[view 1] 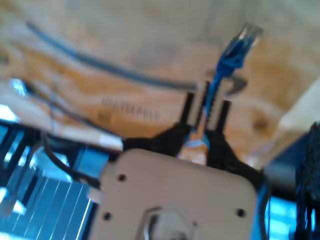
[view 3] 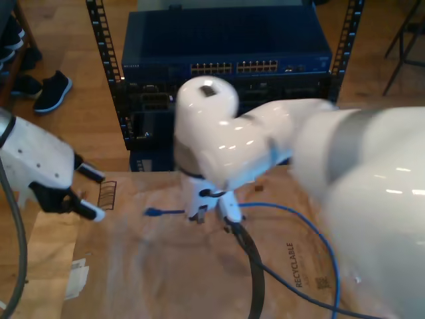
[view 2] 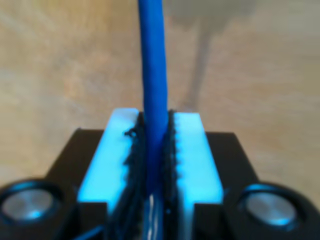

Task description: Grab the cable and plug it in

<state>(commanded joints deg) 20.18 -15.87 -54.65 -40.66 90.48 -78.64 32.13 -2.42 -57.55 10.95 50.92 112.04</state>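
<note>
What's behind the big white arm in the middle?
A blue box with rows of ports stands behind the arm. The arm covers the box's lower part and some of the cable.

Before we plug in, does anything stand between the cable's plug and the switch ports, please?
Nothing visible does: the plug hangs over the cardboard below the ports, though an arm hides part of the way.

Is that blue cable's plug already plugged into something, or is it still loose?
Loose. The plug hangs free beyond my first gripper, with cardboard behind it, in no socket.
</note>
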